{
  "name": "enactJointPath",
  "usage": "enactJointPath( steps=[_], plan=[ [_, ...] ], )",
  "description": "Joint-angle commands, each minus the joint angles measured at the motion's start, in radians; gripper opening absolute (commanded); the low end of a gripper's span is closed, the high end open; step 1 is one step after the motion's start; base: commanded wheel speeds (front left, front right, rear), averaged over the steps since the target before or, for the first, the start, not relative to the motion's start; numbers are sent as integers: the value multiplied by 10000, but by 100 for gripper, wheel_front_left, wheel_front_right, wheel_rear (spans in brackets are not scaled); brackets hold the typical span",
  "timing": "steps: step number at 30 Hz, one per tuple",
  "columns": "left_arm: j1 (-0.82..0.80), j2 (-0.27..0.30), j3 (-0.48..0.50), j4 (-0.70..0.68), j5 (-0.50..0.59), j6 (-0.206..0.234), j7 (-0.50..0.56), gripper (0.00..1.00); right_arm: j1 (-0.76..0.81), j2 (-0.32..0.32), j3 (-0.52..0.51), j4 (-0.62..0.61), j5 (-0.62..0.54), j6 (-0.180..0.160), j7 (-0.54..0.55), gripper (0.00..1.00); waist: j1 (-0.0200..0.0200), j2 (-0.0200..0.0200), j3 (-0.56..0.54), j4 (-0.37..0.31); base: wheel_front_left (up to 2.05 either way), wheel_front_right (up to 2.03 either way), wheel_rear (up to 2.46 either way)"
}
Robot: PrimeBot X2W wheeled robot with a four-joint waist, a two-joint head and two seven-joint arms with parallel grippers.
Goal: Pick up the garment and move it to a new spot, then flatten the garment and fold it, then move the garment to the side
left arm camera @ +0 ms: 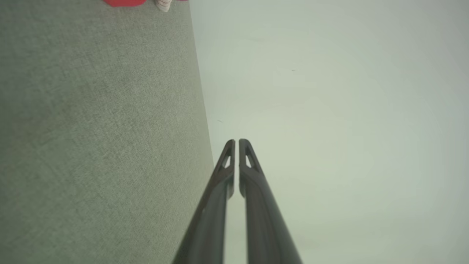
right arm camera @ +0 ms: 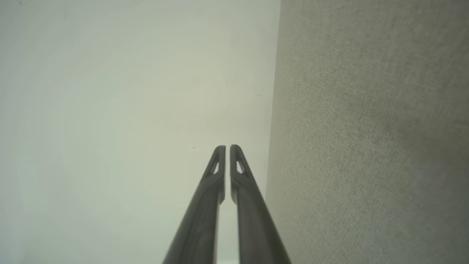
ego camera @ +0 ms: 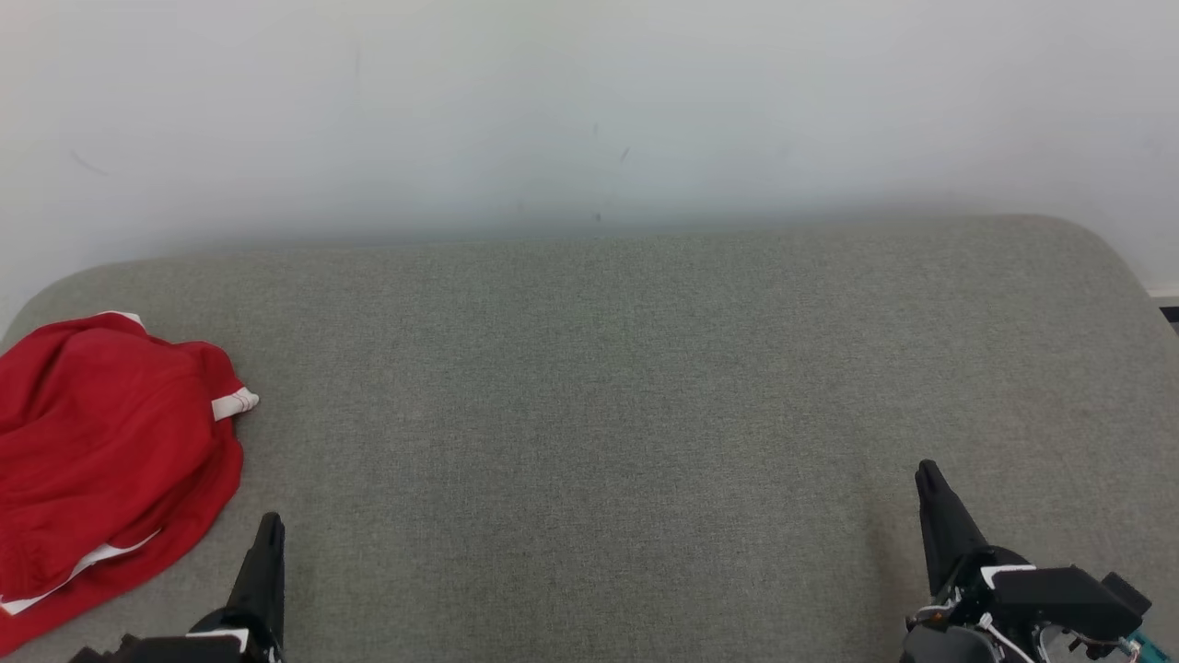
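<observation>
Garment (ego camera: 110, 442), red with white trim, lies crumpled in a loose heap on the left end of the bench (ego camera: 599, 414), partly cut off by the edge of the head view. It is neither flattened nor folded, and one white-edged cuff points towards the bench's middle. The bench has a grey woven cover and rounded far corners, and its far edge meets a pale wall (ego camera: 589, 110). The left gripper (ego camera: 270, 525) stands over the front of the bench near its left end, close beside the garment's hem but apart from it. In the left wrist view the left gripper (left arm camera: 236, 141) has its fingers pressed together with nothing between them, and a sliver of the garment (left arm camera: 121, 2) shows at the top edge above the bench cover (left arm camera: 91, 128). The right gripper (ego camera: 926, 471) stands over the front of the bench near its right end. In the right wrist view its fingers (right arm camera: 220, 172) are likewise pressed together and empty, beside the bench cover (right arm camera: 366, 128). Neither gripper touches the bench.
</observation>
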Motion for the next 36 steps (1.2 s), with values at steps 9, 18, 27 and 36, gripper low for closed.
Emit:
enactJointPath(
  steps=[9, 18, 27, 36],
  plan=[
    [168, -20, -118, 145, 265, 2, -358, 100, 146, -98, 245, 92, -283, -1, -268, 100, 1, -1, 16, 3, 0, 0, 0],
    [156, -18, -121, 161, 1329, 2, -744, 100, 59, -385, 731, 167, -984, -2, -740, 100, 1, -1, 31, -7, 0, 0, 0],
    [157, -15, -186, 210, 3248, 2, -1136, 100, -10, -506, 1017, 299, -2465, -4, -1130, 100, 1, -1, 56, -27, 0, 0, 0],
    [224, -10, -365, 249, 5569, 2, -1493, 100, -4, -552, 1131, 424, -4216, -5, -1484, 100, 0, -1, 66, -67, 0, 0, 0]
  ],
)
